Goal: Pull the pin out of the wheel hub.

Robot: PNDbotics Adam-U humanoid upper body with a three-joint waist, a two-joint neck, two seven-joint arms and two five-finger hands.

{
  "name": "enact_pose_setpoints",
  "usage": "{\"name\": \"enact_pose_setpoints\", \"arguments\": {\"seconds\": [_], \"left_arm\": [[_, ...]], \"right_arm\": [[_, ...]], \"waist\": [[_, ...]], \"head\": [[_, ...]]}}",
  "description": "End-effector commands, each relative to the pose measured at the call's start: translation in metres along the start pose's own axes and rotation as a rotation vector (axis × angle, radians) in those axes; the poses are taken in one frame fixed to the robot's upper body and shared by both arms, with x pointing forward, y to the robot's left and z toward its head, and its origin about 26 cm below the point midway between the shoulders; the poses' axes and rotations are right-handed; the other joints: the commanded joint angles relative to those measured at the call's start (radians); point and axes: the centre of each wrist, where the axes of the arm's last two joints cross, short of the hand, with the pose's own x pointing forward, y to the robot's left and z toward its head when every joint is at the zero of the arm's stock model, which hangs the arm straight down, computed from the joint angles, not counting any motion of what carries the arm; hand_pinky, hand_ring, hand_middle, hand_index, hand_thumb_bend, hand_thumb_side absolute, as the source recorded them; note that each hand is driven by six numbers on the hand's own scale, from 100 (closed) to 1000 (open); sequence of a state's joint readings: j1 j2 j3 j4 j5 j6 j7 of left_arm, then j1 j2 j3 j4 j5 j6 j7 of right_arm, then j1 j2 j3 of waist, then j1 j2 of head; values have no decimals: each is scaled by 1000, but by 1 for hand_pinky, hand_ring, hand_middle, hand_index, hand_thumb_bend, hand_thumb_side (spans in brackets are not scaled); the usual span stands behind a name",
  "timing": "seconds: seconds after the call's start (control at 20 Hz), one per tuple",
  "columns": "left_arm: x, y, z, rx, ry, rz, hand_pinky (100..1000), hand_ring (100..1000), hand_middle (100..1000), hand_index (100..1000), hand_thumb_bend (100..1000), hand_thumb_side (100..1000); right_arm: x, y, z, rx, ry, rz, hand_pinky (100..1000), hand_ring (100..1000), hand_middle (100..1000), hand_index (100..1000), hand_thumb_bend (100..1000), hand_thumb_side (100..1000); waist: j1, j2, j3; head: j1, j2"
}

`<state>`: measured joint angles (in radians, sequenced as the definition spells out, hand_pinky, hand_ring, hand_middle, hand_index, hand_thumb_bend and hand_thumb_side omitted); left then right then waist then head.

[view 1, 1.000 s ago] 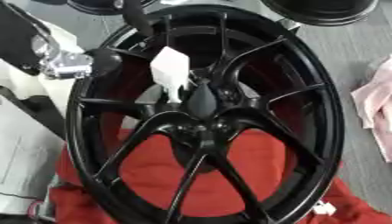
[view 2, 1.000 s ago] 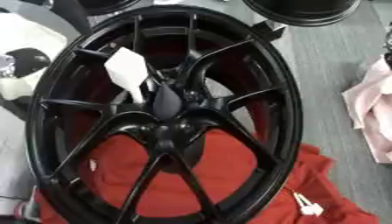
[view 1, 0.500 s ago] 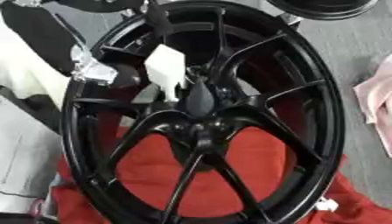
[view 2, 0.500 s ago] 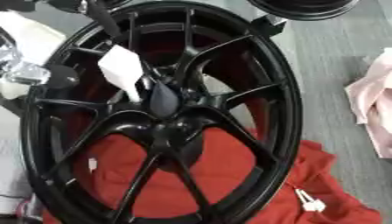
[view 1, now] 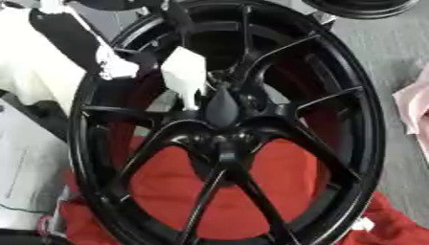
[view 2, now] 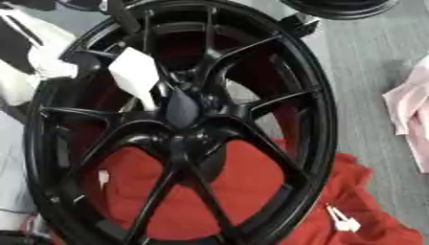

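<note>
A large black wheel hub (view 1: 226,143) with several spokes lies over a red cloth (view 1: 167,182) and fills both views. A white pin (view 1: 184,76) with a broad flat top and a thin stem stands just up-left of the hub's centre. Its stem ends beside a dark teardrop-shaped cap (view 1: 222,107). My left hand (view 1: 117,67) comes in from the upper left on a black arm. A silver-white part of it sits at the rim's inner edge, a short way left of the pin and apart from it. The fingers are blurred. My right hand does not show.
A second black wheel (view 1: 360,5) lies at the top right. A pink cloth (view 2: 411,115) is on the grey floor at the right edge. Small white tags (view 2: 342,222) lie on the red cloth at lower right. White and black machine parts (view 1: 33,95) crowd the left side.
My left hand has moved right, from outside the rim to its inner edge, closer to the white pin. The whole picture has also shifted a little. The pin stays in place.
</note>
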<state>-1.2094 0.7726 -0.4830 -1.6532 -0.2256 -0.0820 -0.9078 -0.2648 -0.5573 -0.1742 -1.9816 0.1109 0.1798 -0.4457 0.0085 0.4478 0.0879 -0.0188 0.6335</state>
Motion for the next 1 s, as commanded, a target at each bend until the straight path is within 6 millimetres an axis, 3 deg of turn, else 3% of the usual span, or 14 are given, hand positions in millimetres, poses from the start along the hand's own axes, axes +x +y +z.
{"name": "enact_pose_setpoints", "arguments": {"seconds": [0.05,0.3,1.0], "left_arm": [[1,8,3,9,12,-19,903,898,830,961,185,473],[-1,5,1,-3,12,-31,909,905,835,965,230,538],[2,3,-4,-21,-68,-104,893,895,832,918,231,506]], "right_arm": [[8,-3,-4,-9,-31,-16,748,687,785,887,100,496],[8,-2,-4,-9,-29,-25,747,683,781,887,100,499],[8,1,-2,-7,-19,-47,745,679,775,883,100,508]], "waist": [[-1,-18,-3],[2,-10,-9],[7,-5,-7]], "head": [[4,-17],[-12,-42],[-16,-56]]}}
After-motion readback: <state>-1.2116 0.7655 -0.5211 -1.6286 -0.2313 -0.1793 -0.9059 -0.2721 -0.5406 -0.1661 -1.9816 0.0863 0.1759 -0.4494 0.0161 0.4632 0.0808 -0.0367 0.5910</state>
